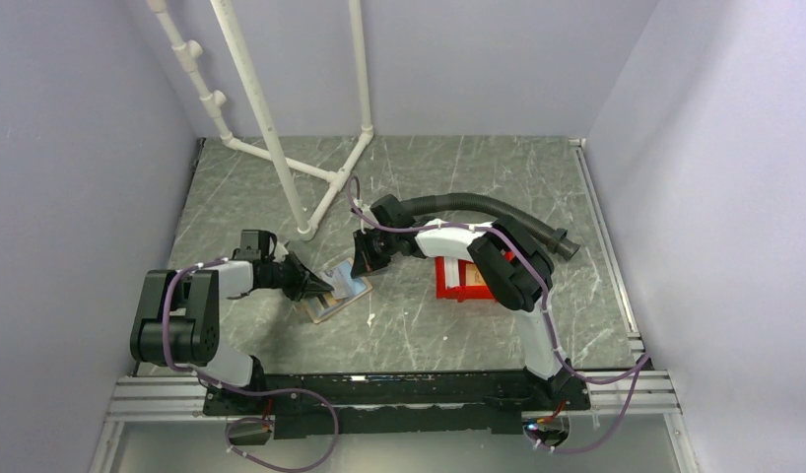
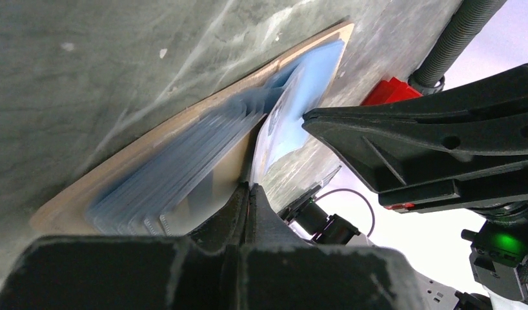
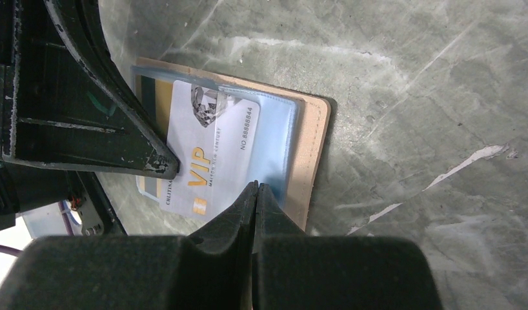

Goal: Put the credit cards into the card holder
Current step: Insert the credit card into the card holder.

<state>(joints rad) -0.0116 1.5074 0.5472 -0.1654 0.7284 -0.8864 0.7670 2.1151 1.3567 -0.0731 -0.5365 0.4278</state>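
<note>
The tan card holder [image 1: 340, 298] lies open on the marble table between both grippers, its clear pockets [image 2: 184, 168] fanned out. A white VIP credit card [image 3: 210, 155] sits partly inside a clear pocket, on the holder [image 3: 311, 142]; another card edge shows beneath it. My left gripper [image 1: 318, 287] is shut, and the white VIP card rises from its tips [image 2: 250, 188]. My right gripper [image 1: 363, 264] is shut with nothing between the jaws; its tips [image 3: 256, 187] are at the VIP card's lower edge.
A red plastic bin [image 1: 460, 281] sits to the right of the holder, under the right arm. A white pipe frame [image 1: 281, 148] stands at the back left. Walls close in the table on both sides.
</note>
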